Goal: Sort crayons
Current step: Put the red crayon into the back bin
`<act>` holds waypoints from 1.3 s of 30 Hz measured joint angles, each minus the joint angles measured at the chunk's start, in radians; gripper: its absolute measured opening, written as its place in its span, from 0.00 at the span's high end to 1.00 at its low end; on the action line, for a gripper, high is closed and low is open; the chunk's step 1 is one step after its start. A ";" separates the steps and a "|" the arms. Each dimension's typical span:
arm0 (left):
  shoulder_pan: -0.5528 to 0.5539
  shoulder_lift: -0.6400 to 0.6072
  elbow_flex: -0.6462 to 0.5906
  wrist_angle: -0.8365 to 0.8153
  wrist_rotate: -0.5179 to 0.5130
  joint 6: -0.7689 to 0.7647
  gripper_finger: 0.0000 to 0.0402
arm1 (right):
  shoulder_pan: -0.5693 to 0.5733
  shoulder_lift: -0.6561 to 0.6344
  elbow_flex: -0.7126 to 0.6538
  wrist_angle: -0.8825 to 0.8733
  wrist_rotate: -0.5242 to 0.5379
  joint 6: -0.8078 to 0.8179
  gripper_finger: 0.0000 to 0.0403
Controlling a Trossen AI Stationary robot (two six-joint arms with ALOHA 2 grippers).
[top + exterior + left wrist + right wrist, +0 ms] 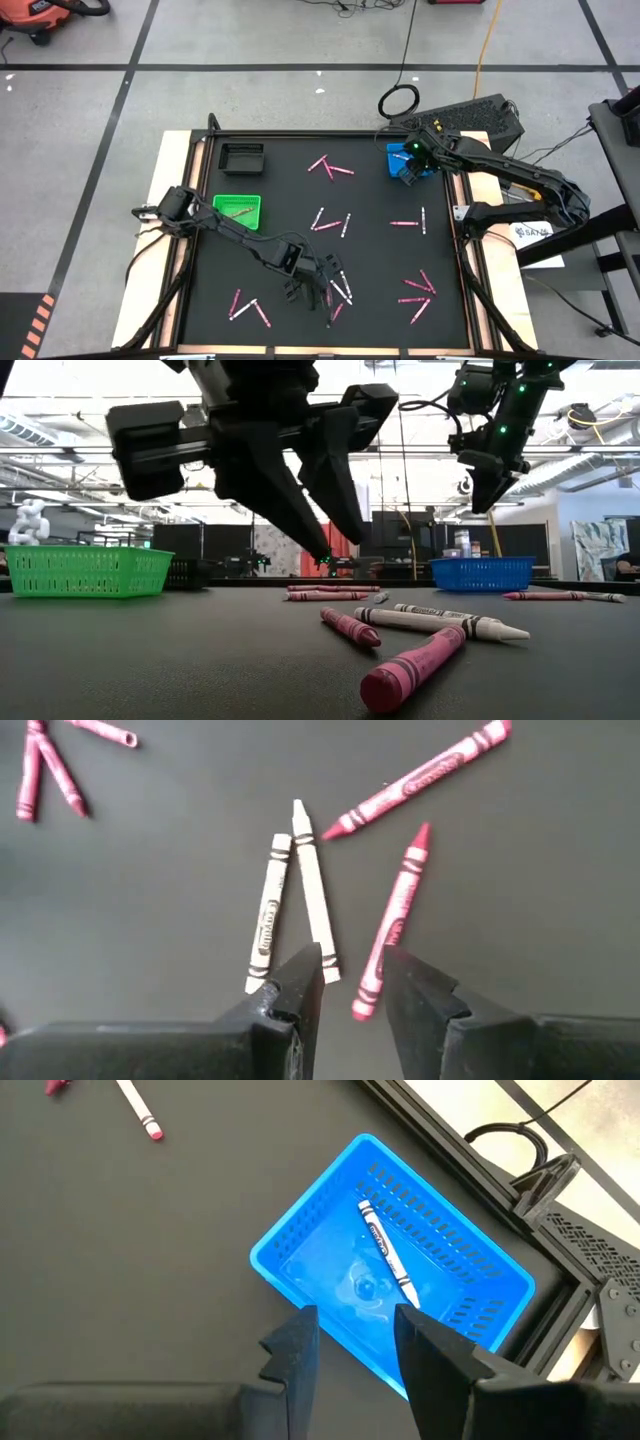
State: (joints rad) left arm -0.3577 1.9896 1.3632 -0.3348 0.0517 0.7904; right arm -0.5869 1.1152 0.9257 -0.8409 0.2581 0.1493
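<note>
Lining up on one white crayon

My left fingers hang parted and empty; I should centre over the white crayon, clear of its twin, while my right fingers wait parted over the blue basket.

One crayon lies in the far-right basket, others scattered across the mat

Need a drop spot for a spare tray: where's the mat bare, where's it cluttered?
Free: the strip between the green plastic basket and the magenta crayon trio; also the patch right of the black tray. Crowded: crayons under the left hand, and the pink cluster at the right.
</note>
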 joint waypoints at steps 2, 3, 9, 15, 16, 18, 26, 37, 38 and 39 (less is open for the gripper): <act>-0.002 0.000 0.000 -0.001 0.000 0.033 0.74 | 0.000 0.000 0.000 0.001 0.000 0.000 0.71; -0.003 0.000 0.000 0.003 -0.001 0.035 0.74 | 0.000 0.000 0.000 0.001 0.000 0.000 0.71; -0.002 0.000 0.000 0.013 -0.049 0.032 0.74 | 0.000 0.000 0.000 0.001 0.000 0.000 0.71; 0.011 0.000 0.116 -0.166 -0.131 0.030 0.74 | 0.000 0.000 0.000 0.003 0.001 -0.003 0.71; 0.015 -0.001 0.136 -0.182 -0.130 0.029 0.74 | 0.000 0.000 0.000 0.003 0.001 -0.003 0.71; 0.018 -0.001 0.159 -0.198 -0.129 0.029 0.74 | 0.000 0.000 0.000 0.003 0.001 -0.003 0.71; 0.004 0.014 0.171 -0.232 -0.064 0.027 0.75 | 0.000 0.000 0.000 0.003 0.001 -0.003 0.71; -0.009 0.096 0.171 -0.210 -0.059 0.028 0.75 | 0.000 0.001 0.000 -0.001 0.000 -0.001 0.71; -0.009 0.095 0.171 -0.210 -0.058 0.028 0.75 | 0.000 0.000 0.000 -0.001 0.001 -0.001 0.71; -0.009 0.096 0.171 -0.211 -0.052 0.028 0.75 | 0.000 0.000 0.000 -0.001 0.001 -0.001 0.71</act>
State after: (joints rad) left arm -0.3668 2.0857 1.5337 -0.5455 -0.0004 0.8182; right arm -0.5869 1.1157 0.9257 -0.8424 0.2588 0.1485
